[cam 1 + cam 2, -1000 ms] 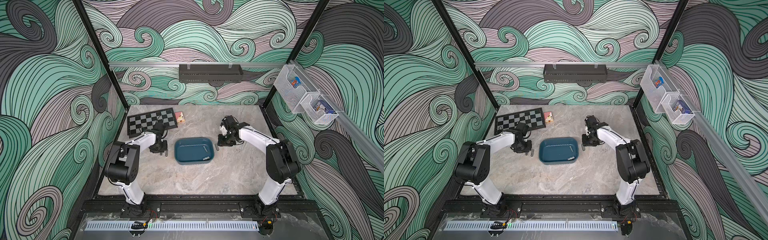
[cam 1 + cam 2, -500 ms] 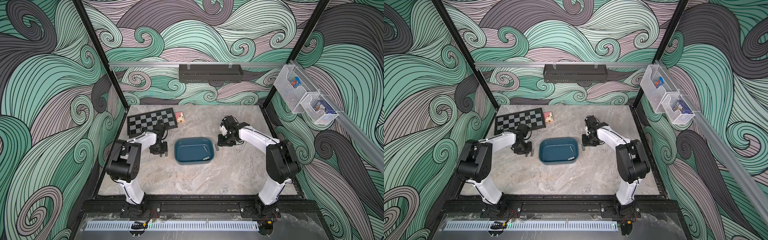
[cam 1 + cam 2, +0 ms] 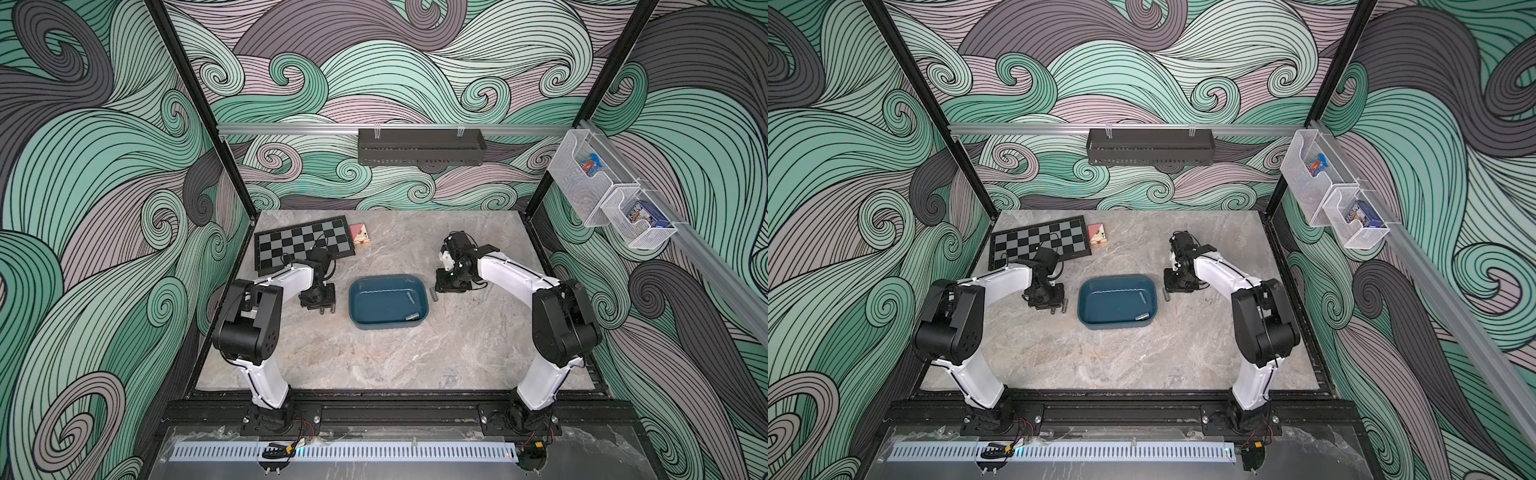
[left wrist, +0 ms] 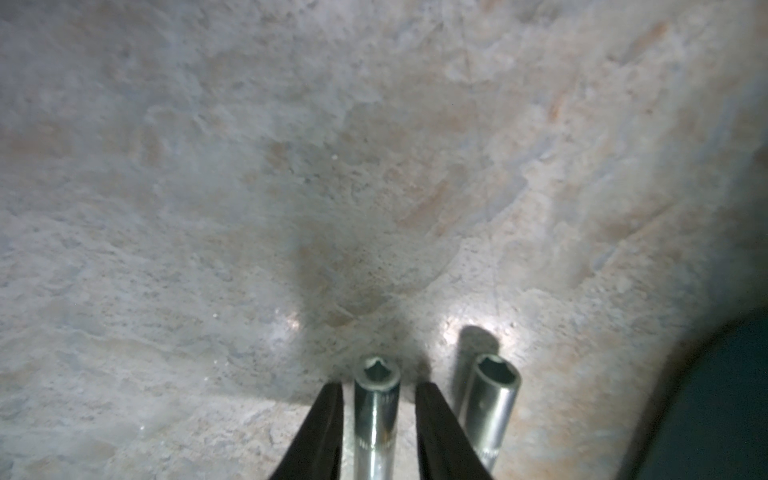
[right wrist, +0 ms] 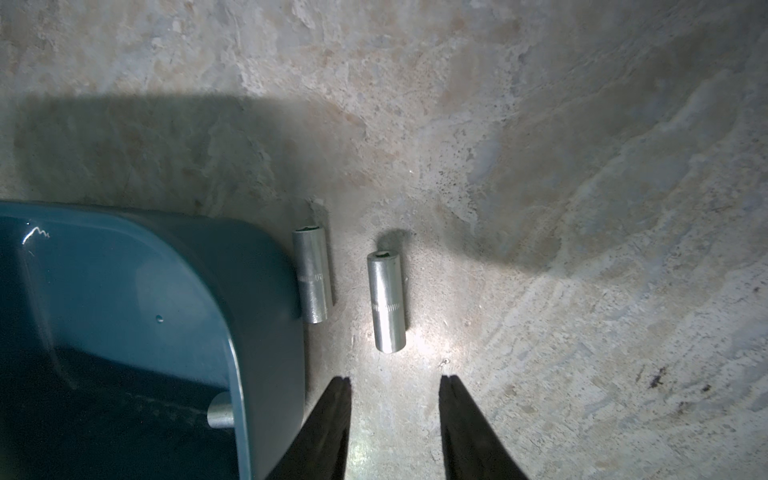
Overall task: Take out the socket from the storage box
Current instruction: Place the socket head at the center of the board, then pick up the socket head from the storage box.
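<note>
- My left gripper (image 4: 379, 386) has its fingers slightly spread around a socket (image 4: 376, 419) on the table (image 4: 291, 166). I lift straight up, so it does not roll.
- My right gripper (image 5: 395, 378) is spread and empty.
- Two sockets (image 3: 412, 316) lie in the storage box (image 3: 386, 327), at frame centre in both top views.

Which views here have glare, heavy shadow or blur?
Left wrist view: glare patches on the table flanking a dark shadow, texture soft. Right wrist view: broad shadow beside the storage box; hotspot by the socket apart from it. Both top views: evenly lit, sharp.
</note>
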Controlling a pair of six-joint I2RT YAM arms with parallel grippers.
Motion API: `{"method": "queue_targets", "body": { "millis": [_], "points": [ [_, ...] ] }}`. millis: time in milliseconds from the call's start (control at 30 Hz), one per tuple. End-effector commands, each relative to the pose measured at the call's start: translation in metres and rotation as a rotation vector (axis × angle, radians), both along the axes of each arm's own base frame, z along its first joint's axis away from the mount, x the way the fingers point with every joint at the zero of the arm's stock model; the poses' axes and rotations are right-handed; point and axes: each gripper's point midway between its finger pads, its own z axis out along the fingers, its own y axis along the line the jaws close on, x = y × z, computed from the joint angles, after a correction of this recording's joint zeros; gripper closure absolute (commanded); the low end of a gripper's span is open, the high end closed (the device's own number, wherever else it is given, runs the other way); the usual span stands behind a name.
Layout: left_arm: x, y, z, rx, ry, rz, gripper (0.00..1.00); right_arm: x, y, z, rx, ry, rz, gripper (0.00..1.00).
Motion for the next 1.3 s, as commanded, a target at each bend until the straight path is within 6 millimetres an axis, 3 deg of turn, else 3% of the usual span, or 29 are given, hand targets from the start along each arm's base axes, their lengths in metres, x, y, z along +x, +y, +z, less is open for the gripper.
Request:
{"method": "queue_targets", "body": {
  "millis": [0,167,333,500,667,867,1033,1267],
  "points": [
    [0.002,0.002,0.018,-0.006,-0.027,0.011,0.65,-0.003,0.002,0.003,0.011,-0.006,0.007,0.60],
    [0.005,0.004,0.044,0.005,-0.087,0.002,0.63,-0.003,0.001,0.005,0.004,-0.014,0.005,0.60],
    [0.008,0.006,0.092,-0.010,-0.210,0.005,0.59,0.000,-0.001,0.017,0.003,-0.048,-0.001,0.60],
    [-0.005,0.001,0.142,-0.082,-0.349,-0.005,0.55,0.001,-0.001,0.040,-0.001,-0.094,0.007,0.60],
    [-0.032,-0.002,0.158,-0.140,-0.431,-0.031,0.53,-0.004,0.009,0.070,-0.018,-0.148,0.054,0.61],
    [-0.058,-0.001,0.168,-0.179,-0.518,-0.043,0.52,-0.020,0.052,0.097,-0.043,-0.176,0.194,0.62],
    [-0.071,0.004,0.174,-0.168,-0.567,-0.045,0.49,-0.029,0.083,0.091,-0.042,-0.155,0.263,0.65],
    [-0.074,0.003,0.181,-0.185,-0.596,-0.048,0.48,-0.038,0.106,0.047,-0.091,-0.041,0.327,0.66]
  ]
}}
